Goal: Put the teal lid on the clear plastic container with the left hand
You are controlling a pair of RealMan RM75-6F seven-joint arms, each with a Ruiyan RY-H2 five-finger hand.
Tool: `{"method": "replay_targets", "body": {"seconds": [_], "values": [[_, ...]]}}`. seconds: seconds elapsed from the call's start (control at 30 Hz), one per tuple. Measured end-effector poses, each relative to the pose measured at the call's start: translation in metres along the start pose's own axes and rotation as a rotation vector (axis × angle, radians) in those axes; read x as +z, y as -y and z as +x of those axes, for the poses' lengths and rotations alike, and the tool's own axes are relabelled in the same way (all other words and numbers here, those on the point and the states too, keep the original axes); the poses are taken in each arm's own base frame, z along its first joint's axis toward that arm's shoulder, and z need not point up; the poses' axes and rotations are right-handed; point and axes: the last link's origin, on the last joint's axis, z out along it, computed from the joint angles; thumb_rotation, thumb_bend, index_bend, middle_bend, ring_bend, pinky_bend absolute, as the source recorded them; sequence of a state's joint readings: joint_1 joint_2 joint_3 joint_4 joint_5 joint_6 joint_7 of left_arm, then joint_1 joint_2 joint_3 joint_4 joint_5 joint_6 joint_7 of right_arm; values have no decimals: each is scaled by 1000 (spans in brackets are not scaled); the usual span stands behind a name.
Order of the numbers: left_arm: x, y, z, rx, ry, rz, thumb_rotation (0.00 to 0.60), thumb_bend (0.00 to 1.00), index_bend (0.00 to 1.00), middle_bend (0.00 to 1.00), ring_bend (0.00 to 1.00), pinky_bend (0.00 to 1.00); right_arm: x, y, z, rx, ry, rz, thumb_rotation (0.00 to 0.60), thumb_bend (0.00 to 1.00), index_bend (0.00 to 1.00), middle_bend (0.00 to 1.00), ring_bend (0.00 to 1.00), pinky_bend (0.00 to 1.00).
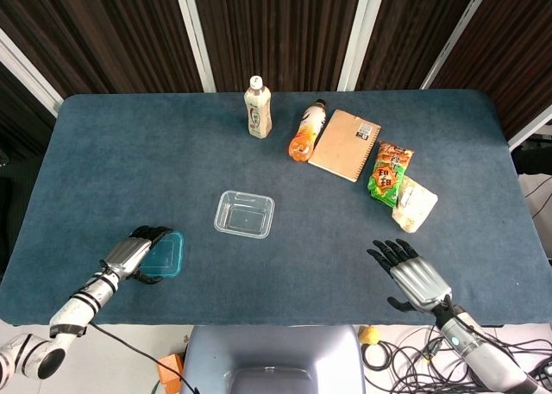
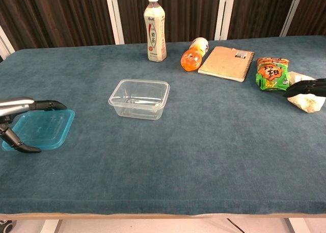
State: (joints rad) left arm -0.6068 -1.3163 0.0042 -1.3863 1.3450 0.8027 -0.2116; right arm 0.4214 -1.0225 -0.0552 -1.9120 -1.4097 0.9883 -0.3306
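Head view shows you the table (image 1: 129, 153), covered in a dark blue, nap-textured cloth with rounded far corners. The teal lid (image 1: 162, 254) is a translucent rounded rectangle with a raised rim, just lifting off the table near the front left edge. Your left hand (image 1: 129, 258) reaches over it: in the chest view the dark fingers (image 2: 48, 105) extend above the lid's far edge while the thumb curves in at the near edge, so the hand brackets the lid. The hand is actually gripping the lid, not only lying around it. The hand's metal back partly covers the lid's left side in the head view.

The clear plastic container (image 1: 244, 214) is a thin, transparent rectangular tub with a flared rim, standing open, well apart from the lid toward the table's centre.

Your right hand (image 1: 412, 273) sits near the front right with fingers spread, holding nothing. In the chest view only its dark fingertips enter at the right edge, overlapping a pale wrapped packet (image 2: 307, 100) whose contents are hard to make out.
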Motion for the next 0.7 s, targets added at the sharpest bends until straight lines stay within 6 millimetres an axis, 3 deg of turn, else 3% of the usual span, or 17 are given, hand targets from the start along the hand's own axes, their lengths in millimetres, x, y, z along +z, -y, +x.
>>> {"method": "replay_targets", "body": {"seconds": [0.2, 0.33, 0.53, 0.7], "values": [[-11, -3, 20, -111, -118, -47, 600, 289, 395, 1000, 674, 0, 2, 1, -3, 2, 7, 5, 600, 202, 0, 0, 0, 0], [-11, -16, 34, -166, -170, -85, 600, 288, 393, 1000, 674, 0, 2, -1, -4, 10, 5, 8, 600, 202, 0, 0, 0, 0], [2, -45, 48, -161, -190, -132, 600, 289, 390, 1000, 667, 0, -10, -8, -8, 6, -20, 21, 600, 202, 0, 0, 0, 0], [26, -80, 49, -111, -177, -157, 600, 289, 390, 1000, 667, 0, -22, -20, -14, 18, -34, 37, 600, 202, 0, 0, 0, 0]]}}
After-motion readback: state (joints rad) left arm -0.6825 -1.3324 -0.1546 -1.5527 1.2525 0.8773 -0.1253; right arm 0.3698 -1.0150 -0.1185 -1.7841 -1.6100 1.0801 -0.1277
